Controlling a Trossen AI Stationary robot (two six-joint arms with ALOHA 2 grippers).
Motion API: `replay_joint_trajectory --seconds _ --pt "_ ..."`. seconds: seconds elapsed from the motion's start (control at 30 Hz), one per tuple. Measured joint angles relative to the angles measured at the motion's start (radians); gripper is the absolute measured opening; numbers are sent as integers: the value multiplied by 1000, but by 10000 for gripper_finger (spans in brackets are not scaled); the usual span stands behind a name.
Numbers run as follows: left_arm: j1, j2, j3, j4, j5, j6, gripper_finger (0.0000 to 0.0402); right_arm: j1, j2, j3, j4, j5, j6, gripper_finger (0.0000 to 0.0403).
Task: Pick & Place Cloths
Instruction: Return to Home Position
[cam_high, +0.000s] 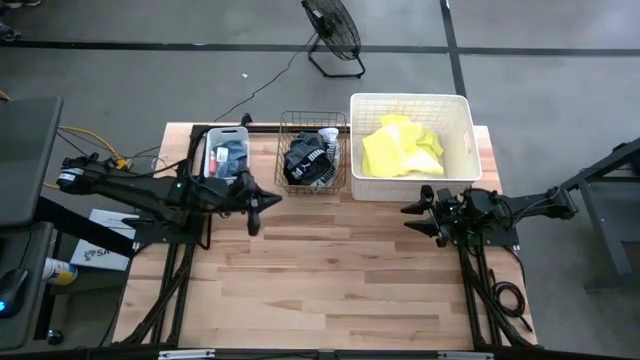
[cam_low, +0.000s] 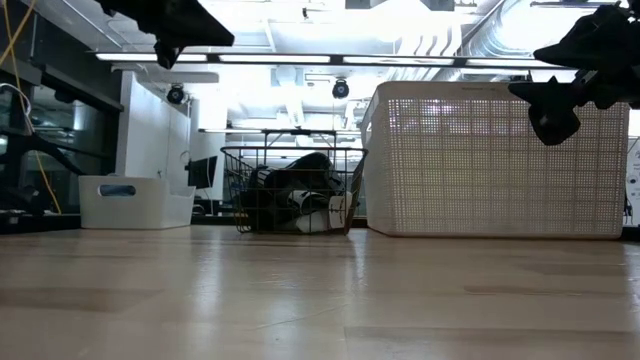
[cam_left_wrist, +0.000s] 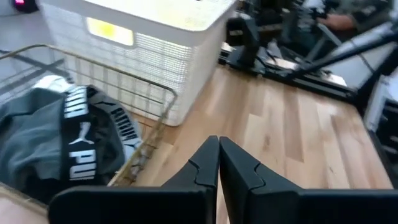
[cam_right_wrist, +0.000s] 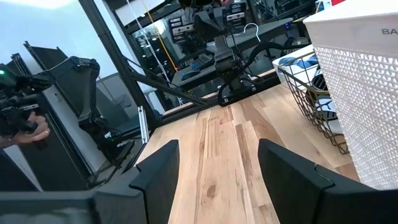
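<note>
**Left gripper** (cam_left_wrist: 218, 163): fingers pressed together, nothing held. It hangs above the wooden table (cam_high: 330, 280), just in front of the near left corner of the copper wire basket (cam_high: 345, 150).

**Right gripper** (cam_right_wrist: 217, 180): fingers partly open, empty. It hangs just in front of the large white bin (cam_high: 470, 140).

**Hazards (judged):**
- A sideways swing of the left arm on its way home could strike the basket rim and shift the basket.
- The right gripper's open fingers could snag the bin's perforated front wall if the arm turns toward it.

**Cloth positions:**
- Black garment with white print (cam_high: 308, 160): in the basket, just beyond the left gripper.
- Neon-yellow cloths (cam_high: 400, 150): in the bin, beyond the right gripper.
- Grey-blue socks (cam_high: 232, 158): in the small white tub (cam_high: 212, 150), beside the left arm.
</note>
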Motion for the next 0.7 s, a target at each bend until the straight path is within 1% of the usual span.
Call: replay_joint_trajectory --seconds 0.27,0.37,0.47,0.57,0.7 --pt "1 -10 -2 -1 156 97 10 0 0 0 -1 0 0 210" --pt "1 -19 -30 21 217 124 10 0 0 -1 -1 0 0 210" --pt "1 -55 -114 83 271 130 10 0 0 -1 -1 0 0 210" --pt "1 -120 -233 225 320 111 10 0 0 -1 -1 0 0 210" --pt "0 -197 -386 358 330 38 10 0 0 -1 -1 0 0 210"
